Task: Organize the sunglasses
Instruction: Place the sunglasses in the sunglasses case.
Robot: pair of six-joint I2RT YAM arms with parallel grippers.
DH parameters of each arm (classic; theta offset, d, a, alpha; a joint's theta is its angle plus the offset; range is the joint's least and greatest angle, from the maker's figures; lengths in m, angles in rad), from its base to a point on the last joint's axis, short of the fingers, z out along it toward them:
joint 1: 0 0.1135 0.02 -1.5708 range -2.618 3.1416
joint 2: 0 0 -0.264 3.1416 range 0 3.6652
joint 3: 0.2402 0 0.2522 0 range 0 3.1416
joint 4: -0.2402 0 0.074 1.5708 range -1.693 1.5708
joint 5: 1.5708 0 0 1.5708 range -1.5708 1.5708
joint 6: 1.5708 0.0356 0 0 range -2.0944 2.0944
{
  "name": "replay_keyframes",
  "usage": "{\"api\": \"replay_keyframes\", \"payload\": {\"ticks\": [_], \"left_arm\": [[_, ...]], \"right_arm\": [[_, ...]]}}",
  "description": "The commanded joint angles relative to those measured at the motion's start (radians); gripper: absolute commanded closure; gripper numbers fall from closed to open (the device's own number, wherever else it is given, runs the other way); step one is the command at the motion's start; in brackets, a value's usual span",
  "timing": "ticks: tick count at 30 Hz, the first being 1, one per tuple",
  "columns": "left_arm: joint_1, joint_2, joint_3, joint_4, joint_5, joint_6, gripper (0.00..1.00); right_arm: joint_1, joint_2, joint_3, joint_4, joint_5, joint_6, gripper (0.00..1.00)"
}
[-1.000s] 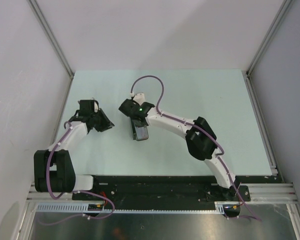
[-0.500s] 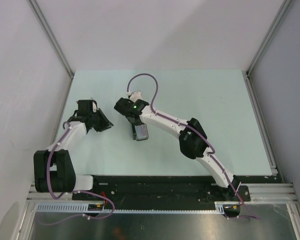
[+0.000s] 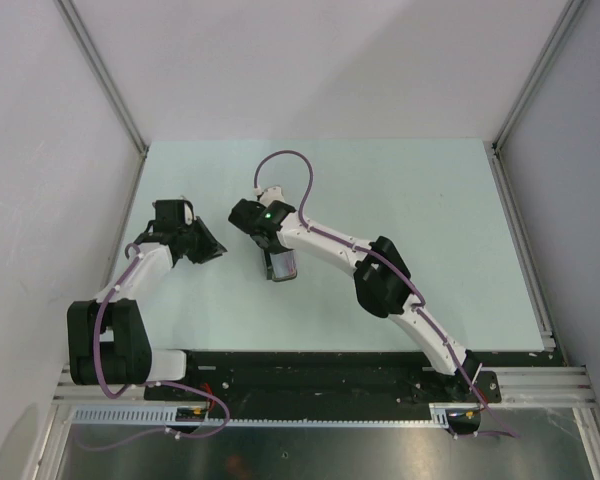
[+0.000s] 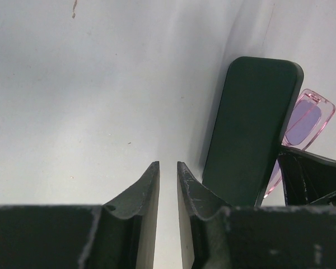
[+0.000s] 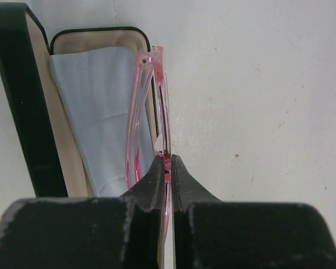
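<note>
Sunglasses (image 5: pixel 162 112): pink translucent frame with purple-tinted lenses, standing on edge and pinched in my right hand (image 5: pixel 168 162).
Sunglasses position: the frame runs away from my fingertips along the long rim of the tray of the case (image 5: pixel 22 112), on the side opposite the lid. I cannot tell whether the frame touches that rim.
Right hand state: both fingers are pressed onto the frame's top bar from either side, with no gap visible beside the plastic.
Right hand location: in the top view it (image 3: pixel 272 240) hangs over the left-centre of the table (image 3: pixel 420 220), just on the far side of the case (image 3: pixel 280 268).
Left hand (image 4: pixel 168 165) state: narrow, with a slim slot between the fingers and only bare table showing through it. It holds nothing.
Left hand location: in the top view it (image 3: pixel 208 250) sits left of the case, apart from it and pointing toward it.
Case: black and oblong with a beige lining. It lies open, with the lid raised along one long side.
Cloth (image 5: pixel 95 112): light blue, spread flat inside the tray, just beside the sunglasses.
Left wrist view: the dark back of the lid (image 4: pixel 252 129) stands in front, and a corner of the sunglasses (image 4: pixel 311 117) shows past its right edge.
Table surface: pale, with a few small specks.
</note>
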Motion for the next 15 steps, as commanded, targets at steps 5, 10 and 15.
{"api": "replay_keyframes", "payload": {"ticks": [5, 10, 15], "left_arm": [[0.008, -0.015, 0.002, 0.008, 0.02, 0.012, 0.77], [0.009, -0.017, 0.001, 0.01, 0.022, 0.014, 0.77], [0.009, -0.015, 0.001, 0.01, 0.022, 0.012, 0.77]], "right_arm": [[-0.005, 0.035, 0.055, 0.004, 0.02, -0.009, 0.95], [-0.011, 0.035, 0.057, 0.016, 0.02, -0.006, 0.85], [-0.021, 0.032, 0.052, 0.051, -0.018, -0.02, 0.83]]}}
